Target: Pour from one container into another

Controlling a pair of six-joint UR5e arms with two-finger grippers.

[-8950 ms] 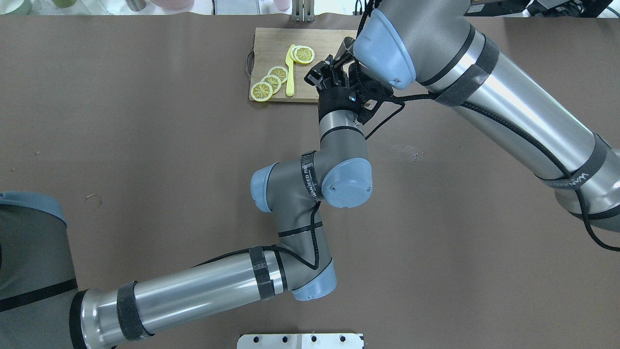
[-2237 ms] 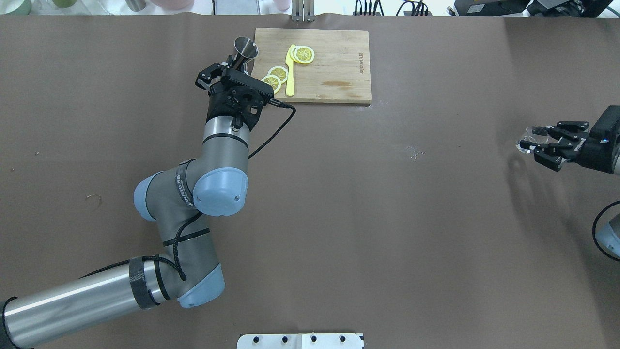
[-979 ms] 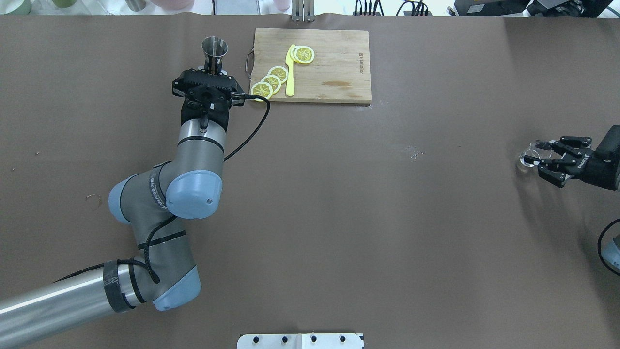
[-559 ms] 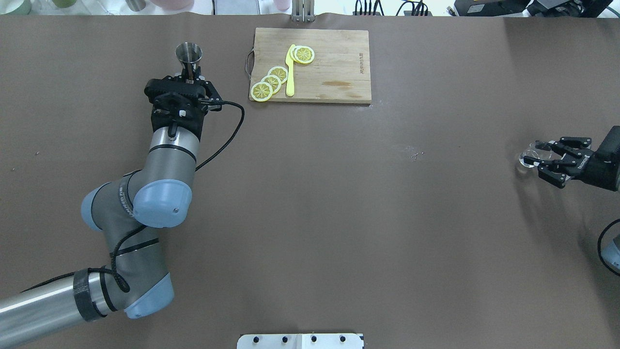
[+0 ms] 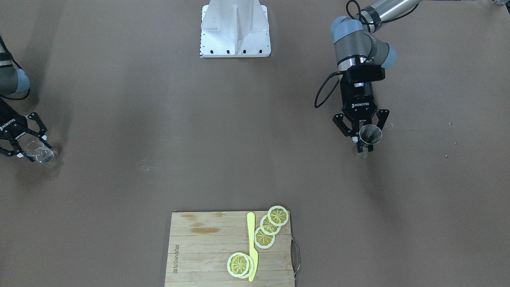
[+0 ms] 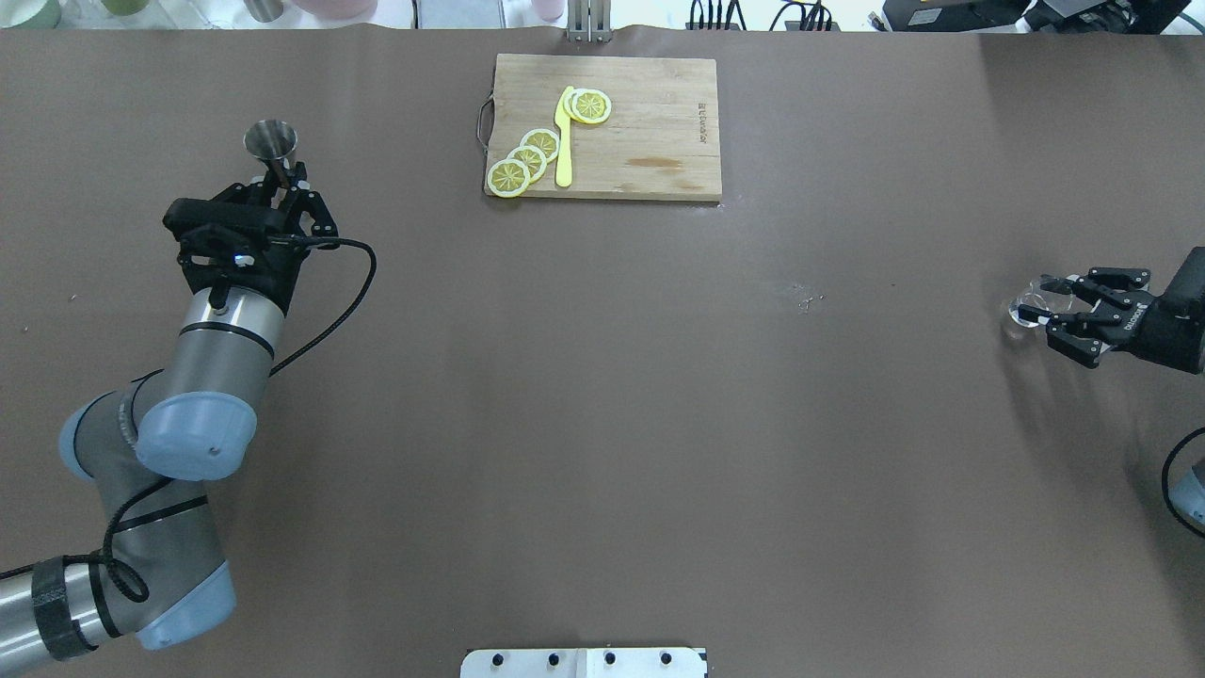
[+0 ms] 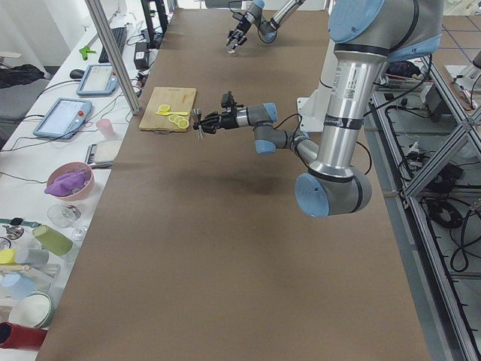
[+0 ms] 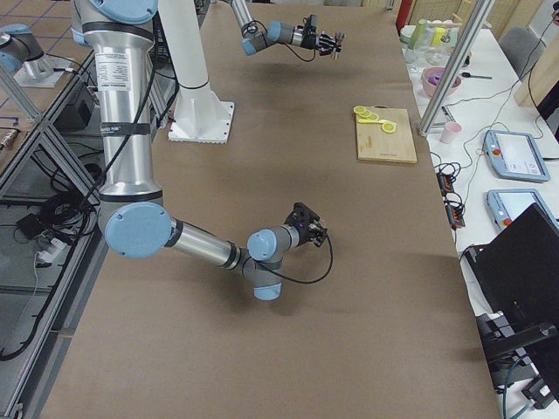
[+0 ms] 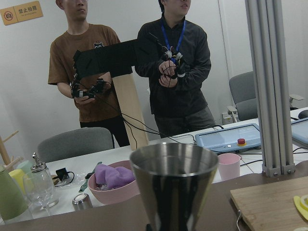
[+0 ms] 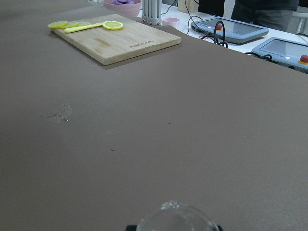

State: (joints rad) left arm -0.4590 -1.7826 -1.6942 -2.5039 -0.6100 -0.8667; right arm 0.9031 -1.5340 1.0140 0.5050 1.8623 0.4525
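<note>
jigger (image 6: 271, 139) upright in left fingers (image 5: 341, 123) | glass (image 6: 1024, 311) in right fingers (image 6: 1097, 279); contents unclear

Left hand (image 6: 282, 177) and right hand (image 6: 1039, 306) well apart, fingers closed

Left arm (image 6: 221, 330): silver and grey tubes, pale blue joint caps (image 6: 196, 438).
Beside the white base plate (image 5: 235, 28), it carries a looping black cable (image 6: 348, 282) and black straps (image 6: 56, 607); its black left gripper (image 5: 364, 144) reads ROBOTIQ.

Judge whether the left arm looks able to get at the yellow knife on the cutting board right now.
Probably within reach, but not to grasp: bare table lies between the left gripper and the knife, yet that gripper is shut on the jigger.
</note>
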